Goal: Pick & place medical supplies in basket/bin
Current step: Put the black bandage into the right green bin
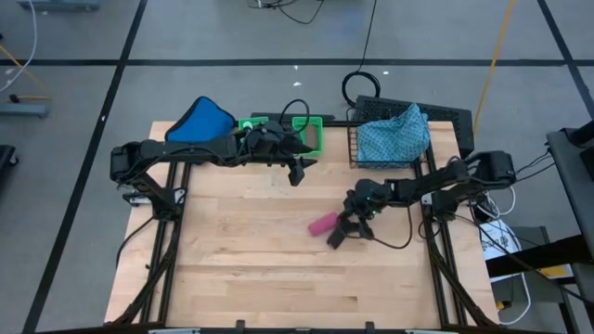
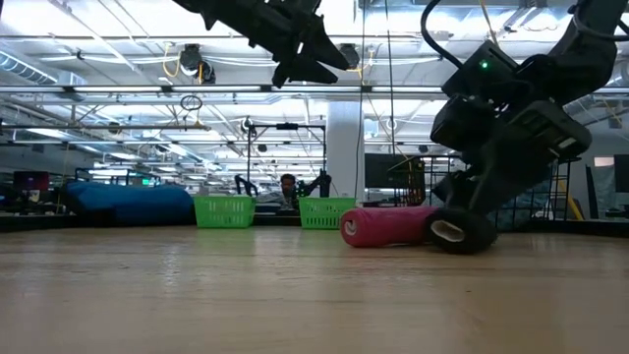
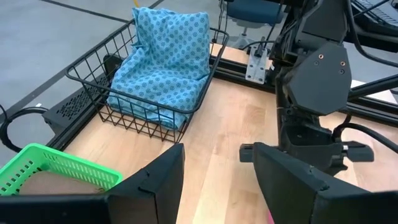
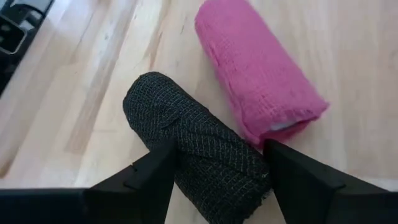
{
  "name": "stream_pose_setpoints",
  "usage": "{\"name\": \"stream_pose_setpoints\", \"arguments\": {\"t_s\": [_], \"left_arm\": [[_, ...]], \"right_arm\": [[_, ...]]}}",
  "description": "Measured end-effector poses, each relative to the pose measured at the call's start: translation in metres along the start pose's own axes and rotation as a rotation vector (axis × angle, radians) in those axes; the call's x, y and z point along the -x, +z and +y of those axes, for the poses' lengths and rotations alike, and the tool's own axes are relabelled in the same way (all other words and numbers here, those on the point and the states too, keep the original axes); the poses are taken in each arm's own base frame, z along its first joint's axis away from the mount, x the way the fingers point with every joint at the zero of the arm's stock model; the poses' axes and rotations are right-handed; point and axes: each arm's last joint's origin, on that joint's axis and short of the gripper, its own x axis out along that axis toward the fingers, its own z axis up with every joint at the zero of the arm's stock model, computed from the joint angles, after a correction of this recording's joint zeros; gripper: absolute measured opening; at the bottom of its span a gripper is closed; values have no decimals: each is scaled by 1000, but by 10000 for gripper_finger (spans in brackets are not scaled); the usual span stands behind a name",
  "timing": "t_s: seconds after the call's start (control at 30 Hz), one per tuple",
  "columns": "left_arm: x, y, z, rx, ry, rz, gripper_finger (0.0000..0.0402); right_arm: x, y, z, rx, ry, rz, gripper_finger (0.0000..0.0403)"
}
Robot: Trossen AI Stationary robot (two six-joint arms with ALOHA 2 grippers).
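1. Done so far: the blue-green patterned cloth (image 1: 393, 135) already lies inside the black wire basket (image 3: 99, 87) at the far right of the table, filling much of it.
2. In hand now: the right gripper (image 1: 342, 232) is down at the table near the middle, its fingers spread on either side of the black roll (image 4: 196, 146), which lies on the wood between them (not yet clamped, as far as the right wrist view shows).
3. The pink roll (image 4: 258, 68) lies on the table just beside the black one, touching it or nearly so, and is still to be moved.
4. The left gripper (image 1: 297, 173) hangs above the table near the green bins (image 1: 311, 130), jaws parted and holding nothing.
5. Still left, by my judgement: both rolls on the table must go to the basket. The brown roll and the small bottles cannot be made out anywhere (perhaps hidden under the cloth or behind the arms), so their state is unknown.
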Motion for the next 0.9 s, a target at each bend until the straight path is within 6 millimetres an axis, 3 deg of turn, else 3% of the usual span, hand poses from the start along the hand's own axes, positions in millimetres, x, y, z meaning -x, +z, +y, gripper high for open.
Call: {"name": "stream_pose_setpoints", "arguments": {"t_s": [0.27, 0.57, 0.9], "left_arm": [[0, 0, 1, 0, 14, -1, 200], [-4, -14, 3, 15, 51, 28, 200], [-4, -13, 3, 17, 51, 13, 200]], "right_arm": [[9, -10, 2, -14, -75, 114, 230], [10, -20, 1, -20, -88, 172, 219], [10, -23, 3, 84, 9, 171, 142]]}}
